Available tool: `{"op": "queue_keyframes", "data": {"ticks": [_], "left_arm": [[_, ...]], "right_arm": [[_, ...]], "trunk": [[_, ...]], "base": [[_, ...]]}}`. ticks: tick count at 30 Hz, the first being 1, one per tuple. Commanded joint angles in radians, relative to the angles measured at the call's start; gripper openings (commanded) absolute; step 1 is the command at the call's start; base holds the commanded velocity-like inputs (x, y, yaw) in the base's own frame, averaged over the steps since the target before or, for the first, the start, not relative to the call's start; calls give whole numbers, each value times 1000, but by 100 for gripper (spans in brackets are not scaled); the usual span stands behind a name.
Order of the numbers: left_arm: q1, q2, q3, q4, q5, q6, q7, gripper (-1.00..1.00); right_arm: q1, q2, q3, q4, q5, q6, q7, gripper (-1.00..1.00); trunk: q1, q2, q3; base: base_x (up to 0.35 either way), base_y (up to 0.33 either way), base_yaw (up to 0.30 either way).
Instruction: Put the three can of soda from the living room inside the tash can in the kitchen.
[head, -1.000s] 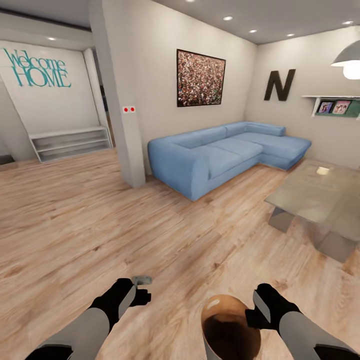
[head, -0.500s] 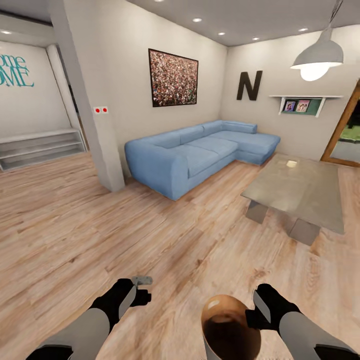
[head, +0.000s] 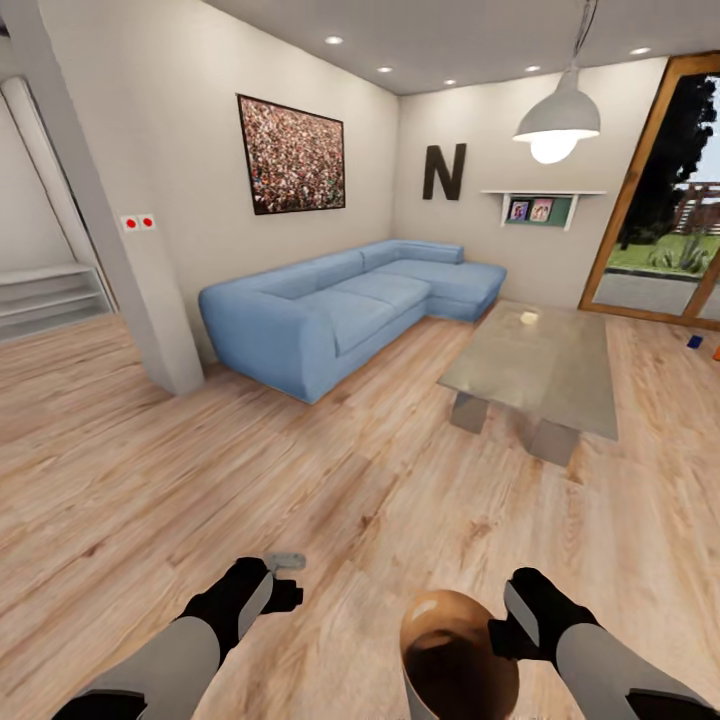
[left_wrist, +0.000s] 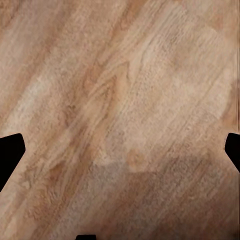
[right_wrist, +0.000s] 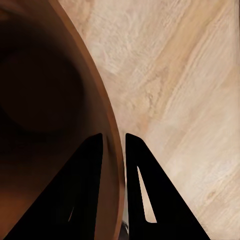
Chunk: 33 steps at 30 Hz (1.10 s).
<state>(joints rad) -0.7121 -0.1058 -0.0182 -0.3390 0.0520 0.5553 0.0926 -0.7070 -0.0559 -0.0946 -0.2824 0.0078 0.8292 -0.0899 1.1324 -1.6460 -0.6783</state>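
Sofa (head: 340, 315) and glass table (head: 535, 365) stand ahead on wood floor (head: 250, 480).

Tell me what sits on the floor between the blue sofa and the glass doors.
In the head view, a low grey coffee table stands between the blue sofa and the glass doors, on the wood floor.

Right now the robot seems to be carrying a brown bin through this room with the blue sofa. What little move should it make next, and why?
Probably keep turning rightward toward the glass doors. The right gripper pinches the trash can by its rim, the left gripper is open and empty, and two small things, one blue and one orange, lie on the floor by those doors. They may be soda cans, though too small to be sure.
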Motion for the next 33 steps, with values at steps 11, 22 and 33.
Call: {"op": "queue_keyframes", "data": {"ticks": [11,22,33], "left_arm": [[0,-1,-5,0,0,-22,1,100],[0,-2,-6,0,-1,-44,1,100],[1,-5,-46,0,-2,-53,2,100]], "right_arm": [[0,0,-2,0,-11,-1,2,-100],[0,6,-1,2,-11,-1,4,-100],[0,6,-1,3,-12,-1,4,-100]], "trunk": [[0,0,0],[0,0,0],[0,0,0]], "base": [[7,-187,-286],[90,-285,-286],[111,-292,-286]]}}
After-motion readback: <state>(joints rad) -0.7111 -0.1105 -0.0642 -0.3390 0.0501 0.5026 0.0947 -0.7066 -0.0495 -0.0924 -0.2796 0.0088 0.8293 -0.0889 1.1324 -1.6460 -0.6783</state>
